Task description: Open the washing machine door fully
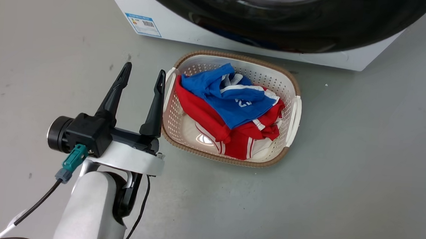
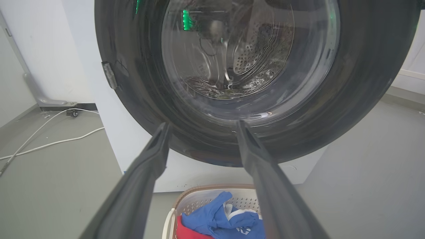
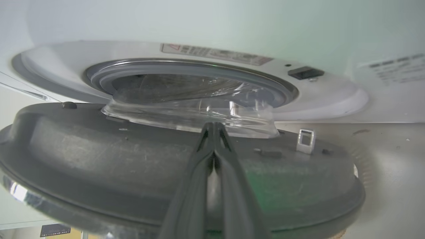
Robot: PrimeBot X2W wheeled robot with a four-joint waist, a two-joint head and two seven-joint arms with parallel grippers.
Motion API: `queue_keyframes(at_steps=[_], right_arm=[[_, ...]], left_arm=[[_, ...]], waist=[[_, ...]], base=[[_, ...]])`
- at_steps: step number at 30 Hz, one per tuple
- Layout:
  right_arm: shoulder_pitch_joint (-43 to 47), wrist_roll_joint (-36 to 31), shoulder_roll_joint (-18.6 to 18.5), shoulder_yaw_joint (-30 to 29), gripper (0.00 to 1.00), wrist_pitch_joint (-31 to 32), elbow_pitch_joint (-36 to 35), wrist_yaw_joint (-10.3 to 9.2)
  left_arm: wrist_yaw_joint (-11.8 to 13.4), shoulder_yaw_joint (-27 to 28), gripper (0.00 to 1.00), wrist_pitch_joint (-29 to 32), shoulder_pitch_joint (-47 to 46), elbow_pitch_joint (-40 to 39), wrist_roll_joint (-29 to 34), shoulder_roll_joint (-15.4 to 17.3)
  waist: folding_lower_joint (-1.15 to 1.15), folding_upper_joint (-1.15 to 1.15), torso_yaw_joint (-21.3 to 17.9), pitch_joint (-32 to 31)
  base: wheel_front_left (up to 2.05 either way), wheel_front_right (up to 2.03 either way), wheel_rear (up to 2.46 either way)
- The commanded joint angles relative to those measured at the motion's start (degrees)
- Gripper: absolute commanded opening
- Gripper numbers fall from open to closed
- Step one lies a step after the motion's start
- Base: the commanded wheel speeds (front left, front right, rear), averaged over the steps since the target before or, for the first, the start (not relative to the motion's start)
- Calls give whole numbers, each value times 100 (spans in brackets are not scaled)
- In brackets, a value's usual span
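At the left of the head view the left gripper (image 1: pixel 144 69) hovers over the floor (image 1: pixel 304 208), fingers spread wide and empty, just beside the laundry basket (image 1: pixel 240 57) of blue and red clothes (image 1: pixel 233 102) that sits before the washing machine (image 1: pixel 174 25). The washing machine door (image 3: pixel 99 159) stands ajar, its clear bowl window (image 3: pixel 186 116) just off the grey gasket (image 3: pixel 186 65). The right gripper (image 3: pixel 214 125), fingers pressed together with nothing between them, points at the door's inner face at the base of that window.
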Motion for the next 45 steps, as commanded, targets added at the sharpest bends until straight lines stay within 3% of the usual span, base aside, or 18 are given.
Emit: queue_keyframes(at_steps=[1, 12, 24, 36, 45], right_arm=[[226, 14, 123, 25, 0, 135, -47, 1], [1391, 140, 285, 122, 0, 719, -594, -1], [3008, 489, 362, 122, 0, 1118, -1898, 8], [4442, 856, 521, 291, 0, 1038, -3323, 7], [5025, 1080, 651, 552, 0, 832, -3993, 7]], left_arm=[[-18, 17, 100, -13, 31, 16, 24, -6], [-32, -19, 100, -13, 434, 221, 58, -8], [-35, -35, 100, -13, 1078, 465, 92, -8], [-44, -177, 100, -12, 1393, 589, 98, -7], [-57, -236, 100, -12, 1477, 631, 97, 40]], waist=[[0, 0, -19, -63], [0, 0, -49, -801], [0, 0, -9, -1777], [0, 0, 349, -2236], [0, 0, 612, -2355]], base=[[0, 0, 0], [0, 0, 0], [0, 0, 0], [0, 0, 0], [0, 0, 0]])
